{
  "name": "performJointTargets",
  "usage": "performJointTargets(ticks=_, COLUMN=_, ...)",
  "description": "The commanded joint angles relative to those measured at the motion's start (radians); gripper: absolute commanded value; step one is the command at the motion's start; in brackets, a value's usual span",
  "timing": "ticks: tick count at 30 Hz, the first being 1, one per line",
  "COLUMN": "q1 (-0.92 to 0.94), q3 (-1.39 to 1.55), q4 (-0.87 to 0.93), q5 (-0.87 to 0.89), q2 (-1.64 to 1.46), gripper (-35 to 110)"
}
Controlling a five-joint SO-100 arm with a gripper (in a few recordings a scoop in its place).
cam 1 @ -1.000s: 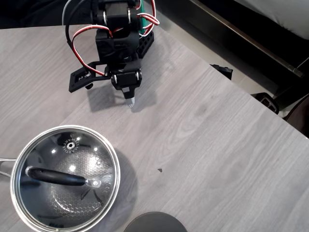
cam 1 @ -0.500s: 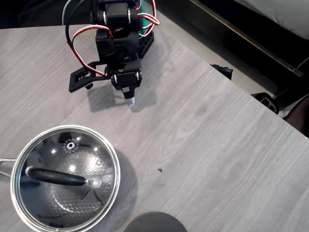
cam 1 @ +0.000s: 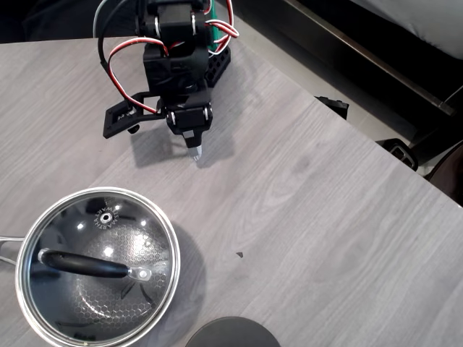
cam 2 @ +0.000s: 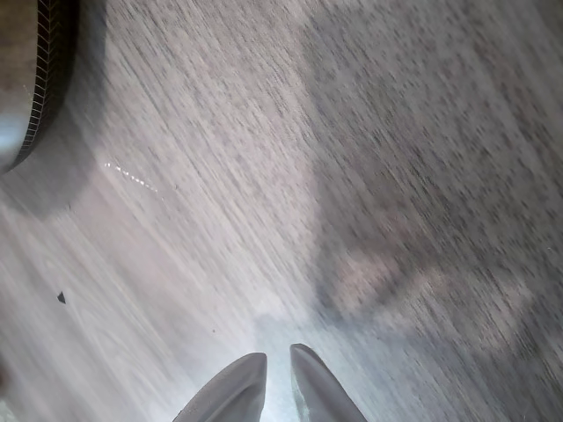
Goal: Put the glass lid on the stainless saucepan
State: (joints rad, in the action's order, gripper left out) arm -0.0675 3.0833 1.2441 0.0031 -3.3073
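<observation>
In the overhead view the stainless saucepan [cam 1: 176, 271] stands at the lower left of the table, its thin side handle [cam 1: 7, 244] reaching the left edge. The glass lid [cam 1: 116, 303] lies flat on it, seated inside the rim, with its black bar handle [cam 1: 83, 264] across the middle and the honeycomb inside showing through the glass. My gripper [cam 1: 195, 150] is far above it in the picture, near the arm's base, pointing down at the bare table. In the wrist view the gripper [cam 2: 279, 359] is shut, with nothing between its pale fingertips [cam 2: 230, 387].
A dark grey round disc [cam 1: 231, 334] lies at the bottom edge, right of the saucepan. A dark ribbed round edge [cam 2: 31, 79] sits at the wrist view's upper left. The table's edge [cam 1: 362, 134] runs diagonally at the right, with a small dark mark [cam 1: 239, 254] on the wood.
</observation>
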Motion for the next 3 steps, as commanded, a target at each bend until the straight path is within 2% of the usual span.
performJointTargets(ticks=1, q1=0.002, q3=0.009, q4=0.002, q5=-0.003, q2=-0.029, gripper=0)
performJointTargets(ticks=3, q1=0.002, q3=0.009, q4=0.002, q5=-0.003, q2=-0.029, gripper=0)
